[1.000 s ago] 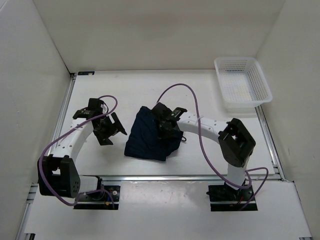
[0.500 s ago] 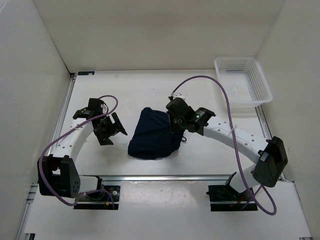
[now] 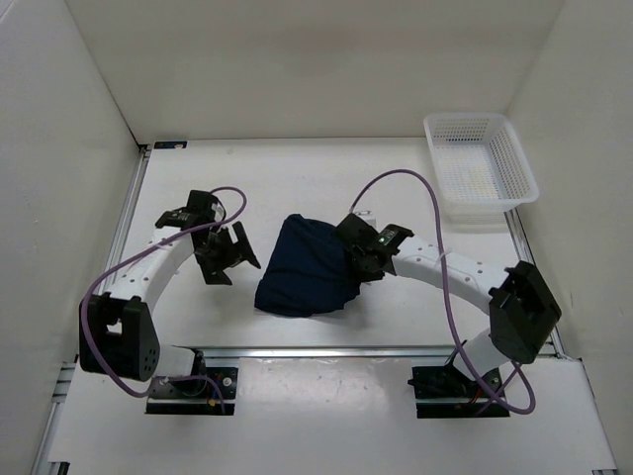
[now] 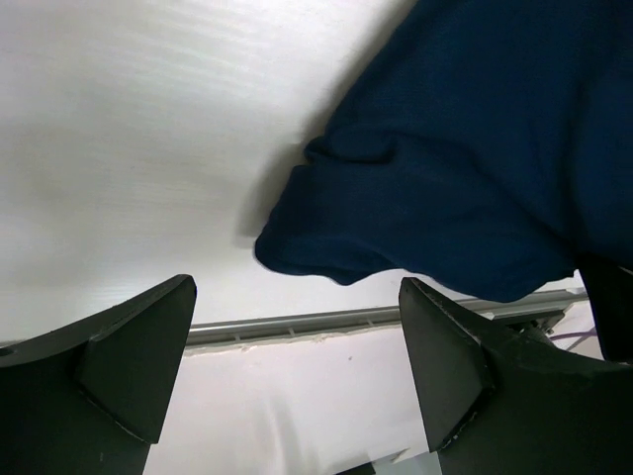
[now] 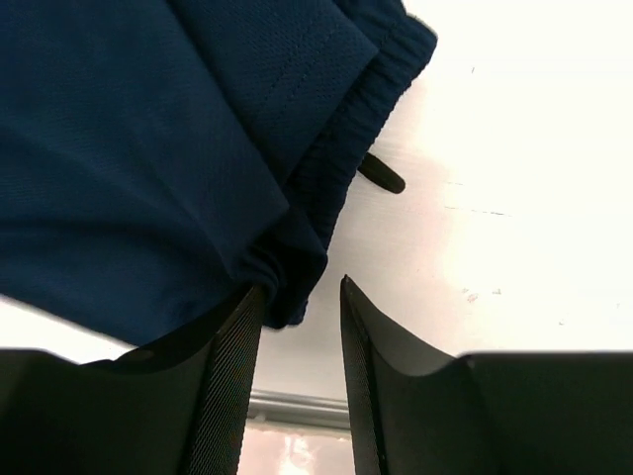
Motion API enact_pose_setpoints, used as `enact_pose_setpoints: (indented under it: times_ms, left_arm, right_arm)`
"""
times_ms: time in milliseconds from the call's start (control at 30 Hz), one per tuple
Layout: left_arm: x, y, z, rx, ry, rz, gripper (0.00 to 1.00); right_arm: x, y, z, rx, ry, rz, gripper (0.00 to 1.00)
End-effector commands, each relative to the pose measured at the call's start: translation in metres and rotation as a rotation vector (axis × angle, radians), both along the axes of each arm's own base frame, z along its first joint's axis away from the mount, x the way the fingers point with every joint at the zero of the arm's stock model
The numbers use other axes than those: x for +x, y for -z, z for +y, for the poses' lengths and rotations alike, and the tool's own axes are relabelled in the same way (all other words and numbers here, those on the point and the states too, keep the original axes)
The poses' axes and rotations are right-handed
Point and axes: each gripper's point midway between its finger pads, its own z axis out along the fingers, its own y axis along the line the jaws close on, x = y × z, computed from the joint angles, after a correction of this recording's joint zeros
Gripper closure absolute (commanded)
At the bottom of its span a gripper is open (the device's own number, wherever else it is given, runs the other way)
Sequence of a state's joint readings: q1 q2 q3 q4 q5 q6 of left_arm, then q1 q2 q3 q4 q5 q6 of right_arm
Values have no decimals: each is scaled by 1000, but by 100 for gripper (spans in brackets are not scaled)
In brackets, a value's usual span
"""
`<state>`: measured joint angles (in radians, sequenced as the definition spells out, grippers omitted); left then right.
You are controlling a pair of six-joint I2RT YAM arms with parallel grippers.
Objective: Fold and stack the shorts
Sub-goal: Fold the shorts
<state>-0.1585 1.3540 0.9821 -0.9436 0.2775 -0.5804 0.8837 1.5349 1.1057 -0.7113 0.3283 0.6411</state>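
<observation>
The dark navy shorts (image 3: 305,269) lie bunched in a folded heap at the table's middle. My right gripper (image 3: 358,263) sits at their right edge. In the right wrist view its jaws (image 5: 303,287) stand apart, with the ribbed waistband corner of the shorts (image 5: 148,148) resting against the left fingertip (image 5: 242,327) and nothing pinched between them. A drawstring tip (image 5: 381,175) pokes out onto the table. My left gripper (image 3: 231,257) hovers wide open just left of the shorts, and its own view shows the shorts (image 4: 475,148) ahead of the open fingers (image 4: 297,302).
A white mesh basket (image 3: 482,168) stands at the back right corner. White walls enclose the table on three sides. A metal rail (image 3: 376,349) runs along the near edge, in front of both arm bases.
The right gripper was shut on the shorts and has drawn back to their right edge and opened, letting the cloth go. The shorts settled into a rounder heap. The left gripper edged toward them.
</observation>
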Motion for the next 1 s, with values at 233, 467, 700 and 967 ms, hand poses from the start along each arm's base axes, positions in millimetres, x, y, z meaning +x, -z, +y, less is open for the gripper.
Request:
enact_pose_setpoints:
  times_ms: [233, 467, 700, 967]
  left_arm:
    - [29, -16, -61, -121, 106, -44, 9]
    - [13, 38, -81, -50, 188, 96, 28]
    - [-32, 57, -95, 16, 247, 153, 44]
    - [-67, 36, -103, -44, 279, 117, 44]
  right_arm:
    - [17, -81, 30, 207, 4, -136, 73]
    - [-10, -6, 59, 261, -88, 79, 90]
    - [-34, 80, 20, 74, -56, 220, 100]
    - [-16, 35, 6, 88, -39, 111, 100]
